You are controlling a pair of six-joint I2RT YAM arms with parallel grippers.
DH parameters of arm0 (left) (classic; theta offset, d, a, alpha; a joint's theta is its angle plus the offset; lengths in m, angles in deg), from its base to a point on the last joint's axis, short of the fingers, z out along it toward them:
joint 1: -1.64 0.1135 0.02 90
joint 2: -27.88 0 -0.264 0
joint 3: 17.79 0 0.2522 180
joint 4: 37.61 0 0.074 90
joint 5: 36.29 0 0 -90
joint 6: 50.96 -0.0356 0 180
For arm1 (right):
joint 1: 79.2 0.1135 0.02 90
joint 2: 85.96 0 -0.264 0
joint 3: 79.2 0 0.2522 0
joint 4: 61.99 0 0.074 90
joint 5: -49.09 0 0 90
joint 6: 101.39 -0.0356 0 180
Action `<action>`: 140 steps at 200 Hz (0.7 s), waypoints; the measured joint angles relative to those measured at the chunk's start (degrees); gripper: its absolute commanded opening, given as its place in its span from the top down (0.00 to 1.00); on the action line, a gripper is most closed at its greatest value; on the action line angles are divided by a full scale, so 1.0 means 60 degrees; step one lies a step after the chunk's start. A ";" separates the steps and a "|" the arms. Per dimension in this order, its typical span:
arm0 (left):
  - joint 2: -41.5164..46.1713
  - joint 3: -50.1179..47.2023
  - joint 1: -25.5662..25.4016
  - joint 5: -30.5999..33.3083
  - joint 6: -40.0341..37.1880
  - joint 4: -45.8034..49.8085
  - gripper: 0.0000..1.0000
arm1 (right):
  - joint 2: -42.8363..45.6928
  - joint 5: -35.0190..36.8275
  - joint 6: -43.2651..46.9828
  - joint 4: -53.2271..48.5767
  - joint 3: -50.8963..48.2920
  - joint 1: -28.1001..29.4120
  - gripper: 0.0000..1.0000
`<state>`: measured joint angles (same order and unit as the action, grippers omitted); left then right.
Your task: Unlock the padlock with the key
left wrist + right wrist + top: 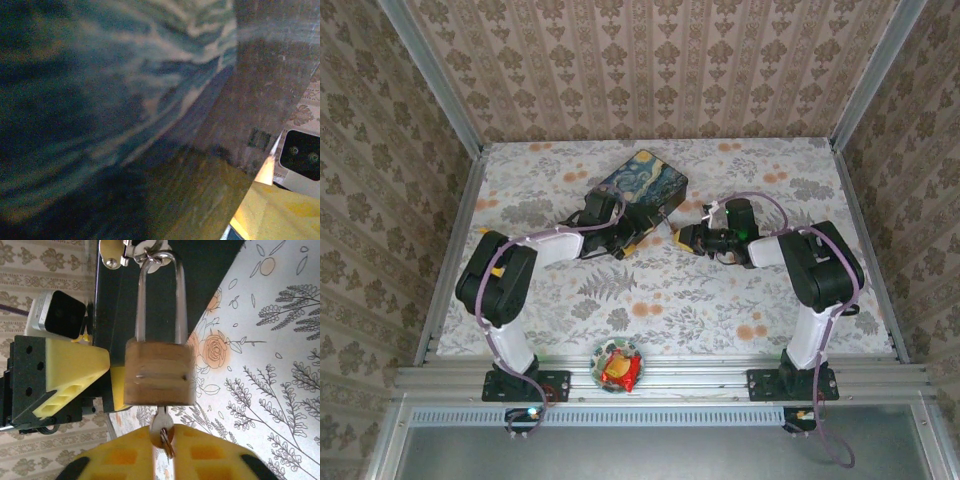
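Observation:
The brass padlock hangs by its long silvery shackle from the latch of a painted tin box. A silver key sits in its keyhole, a small ring dangling from the head. My right gripper has its yellow fingers nearly together, with the key's head pinched between the tips. My left gripper sits against the tin's near corner. The blurred tin lies close in front of the left wrist camera, with one yellow finger at the lower right. Whether the left jaws clamp the tin is unclear.
The floral table stretches out in front of both arms. A small bowl of wrapped snacks sits on the near rail between the arm bases. Wallpapered walls close in the back and both sides.

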<state>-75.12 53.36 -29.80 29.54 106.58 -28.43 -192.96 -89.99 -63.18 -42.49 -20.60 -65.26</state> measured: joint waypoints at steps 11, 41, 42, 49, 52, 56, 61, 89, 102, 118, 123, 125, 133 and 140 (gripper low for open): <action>-0.0004 0.0000 0.0007 0.0004 0.0007 -0.0033 0.23 | 0.0000 0.0007 -0.0087 0.0015 -0.0025 -0.0033 0.80; -0.0004 -0.0015 0.0025 0.0000 0.0036 -0.0066 0.23 | 0.0000 0.0106 -0.0157 -0.0022 -0.0062 -0.0047 0.79; -0.0004 -0.0018 0.0029 0.0000 0.0036 -0.0069 0.23 | 0.0000 0.0106 -0.0157 -0.0022 -0.0062 -0.0047 0.79; -0.0004 -0.0036 0.0047 0.0000 0.0036 -0.0113 0.23 | 0.0004 0.0131 -0.0153 -0.0062 -0.0062 -0.0047 0.77; -0.0004 -0.0040 0.0058 0.0000 0.0036 -0.0131 0.23 | 0.0004 0.0146 -0.0153 -0.0087 -0.0062 -0.0047 0.75; -0.0004 -0.0055 0.0073 0.0004 0.0036 -0.0157 0.23 | 0.0004 0.0153 -0.0149 -0.0109 -0.0062 -0.0047 0.73; -0.0004 -0.0058 0.0087 0.0004 0.0036 -0.0178 0.23 | 0.0004 0.0178 -0.0131 -0.0153 -0.0062 -0.0047 0.71; -0.0004 -0.0066 0.0189 0.0033 0.0040 -0.0215 0.23 | 0.0135 0.0430 0.0033 -0.0703 -0.0062 -0.0047 0.65; -0.0004 -0.0069 0.0200 0.0066 0.0040 -0.0215 0.22 | 0.0364 0.0641 0.0211 -0.1155 -0.0066 -0.0047 0.63; 0.0000 -0.0073 0.0200 0.0080 0.0036 -0.0211 0.21 | 0.0750 0.0885 0.0506 -0.1734 -0.0066 -0.0047 0.63; 0.0000 -0.0073 0.0200 0.0091 0.0036 -0.0211 0.21 | 0.0900 0.0973 0.0612 -0.1923 -0.0066 -0.0047 0.63; 0.0000 -0.0073 0.0200 0.0098 0.0036 -0.0211 0.21 | 0.0936 0.0991 0.0645 -0.1978 -0.0066 -0.0047 0.63; 0.0018 -0.0084 0.0200 0.0113 0.0036 -0.0211 0.19 | 0.1166 0.1133 0.0812 -0.2269 -0.0066 -0.0047 0.63; 0.0051 -0.0109 0.0200 0.0157 0.0033 -0.0197 0.18 | 0.1373 0.1260 0.0969 -0.2532 -0.0066 -0.0044 0.63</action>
<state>-74.81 52.70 -28.60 30.48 106.78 -29.61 -184.72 -82.43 -57.37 -57.68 -20.99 -65.53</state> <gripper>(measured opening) 0.802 0.370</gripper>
